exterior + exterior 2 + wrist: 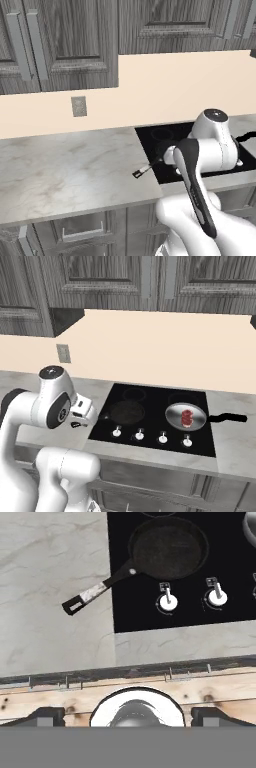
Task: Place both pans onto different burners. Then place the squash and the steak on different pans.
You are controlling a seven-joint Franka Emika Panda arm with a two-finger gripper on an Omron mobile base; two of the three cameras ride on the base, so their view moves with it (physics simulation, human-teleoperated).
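Note:
The matte black pan (170,547) sits on the front left burner of the black cooktop (150,428), and its long handle (97,591) reaches out over the marble counter. The silver pan (175,415) rests on the front right burner with the dark-red steak (187,418) lying in it, handle (227,417) pointing right. Two rear burners (135,393) are bare rings. The squash is out of view. My gripper (129,714) hangs open and empty above the counter's front edge, near the cooktop's front left corner and short of the black pan's handle.
White knobs (167,602) line the cooktop's front edge. Marble counter (65,170) stretches left of the cooktop, and a narrower strip (235,443) lies to its right. Dark wood cabinets (60,40) hang above. A wall outlet (79,106) sits on the backsplash.

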